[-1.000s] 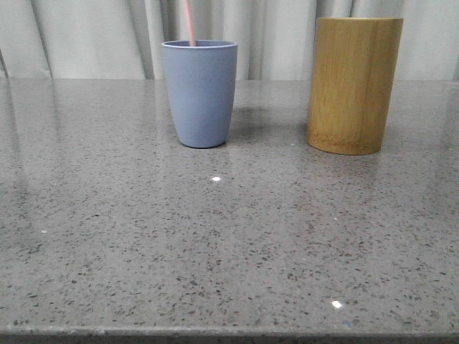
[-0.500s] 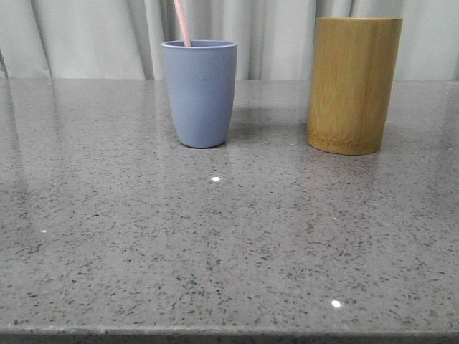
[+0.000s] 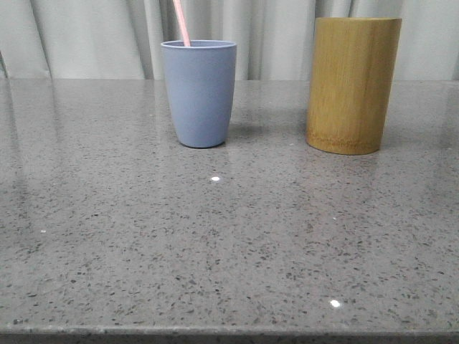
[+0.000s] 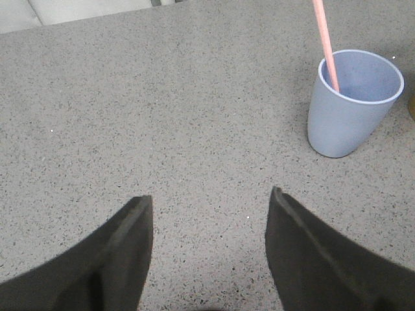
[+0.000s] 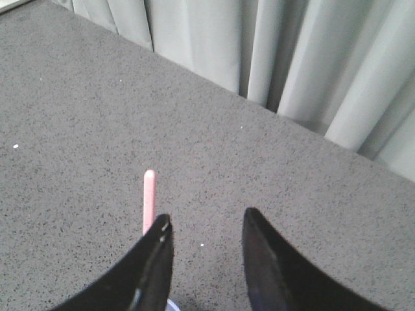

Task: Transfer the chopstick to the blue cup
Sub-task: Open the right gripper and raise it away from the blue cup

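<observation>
A pale pink chopstick (image 3: 181, 23) stands in the light-blue cup (image 3: 200, 93) at the back of the grey table, leaning left against the rim. The left wrist view shows the cup (image 4: 350, 107) with the chopstick (image 4: 326, 45) inside it, well away from my left gripper (image 4: 211, 202), which is open and empty over bare table. My right gripper (image 5: 205, 220) is open and empty; the chopstick's top end (image 5: 149, 197) shows just outside one finger, not between the fingers. Neither gripper shows in the front view.
A tall yellow-brown bamboo cylinder (image 3: 353, 84) stands to the right of the blue cup. Grey curtains (image 3: 272, 36) hang behind the table. The table's front edge (image 3: 229, 334) runs along the bottom of the front view.
The chopstick has tipped to the left in the cup, from near upright earlier to leaning on the left rim. Cup and bamboo cylinder have not moved.
</observation>
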Robot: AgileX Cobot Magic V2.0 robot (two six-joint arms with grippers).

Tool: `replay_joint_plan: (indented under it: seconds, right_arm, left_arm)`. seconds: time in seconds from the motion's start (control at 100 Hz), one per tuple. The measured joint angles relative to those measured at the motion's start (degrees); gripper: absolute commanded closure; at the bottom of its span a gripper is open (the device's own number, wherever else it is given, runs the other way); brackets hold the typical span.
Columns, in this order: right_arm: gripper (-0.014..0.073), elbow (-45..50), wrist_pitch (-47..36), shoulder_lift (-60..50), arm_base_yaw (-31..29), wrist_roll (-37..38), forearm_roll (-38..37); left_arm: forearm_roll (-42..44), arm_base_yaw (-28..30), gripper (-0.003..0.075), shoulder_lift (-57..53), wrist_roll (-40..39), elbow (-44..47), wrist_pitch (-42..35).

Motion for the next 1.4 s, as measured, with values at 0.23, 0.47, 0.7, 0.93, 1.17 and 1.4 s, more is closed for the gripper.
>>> replay_joint_plan:
  seconds: [0.23, 0.47, 0.7, 0.93, 1.17, 1.4]
  right_arm:
    - [0.0309, 0.0, 0.6, -3.8, -0.2, 0.1, -0.9]
    - [0.0309, 6.8, 0.4, -8.8, -0.7, 1.0, -1.9]
    - [0.0309, 23.1, -6.7, -19.4, -1.0, 2.5, -2.2]
    - [0.0309, 36.7, -12.2, -30.4, -4.5, 4.7, -2.3]
    - [0.0370, 48.5, -14.1, -40.9, -9.9, 5.2, -2.3]
    - [0.0622, 56.9, -14.2, -51.6, -14.4, 5.2, -2.3]
  left_arm:
    - [0.0, 0.0, 0.0330, -3.2, 0.0, 0.0, 0.0]
    - [0.0, 0.0, 0.0330, -3.5, 0.0, 0.6, 0.2]
    - [0.0, 0.0, 0.0330, -3.5, -0.1, 0.7, 0.2]
    - [0.2, 0.0, 0.0356, -3.5, -0.1, 0.7, 0.2]
    - [0.5, 0.0, 0.0481, -3.5, -0.1, 0.7, 0.2]
    - [0.5, 0.0, 0.0661, -3.5, -0.2, 0.7, 0.2]
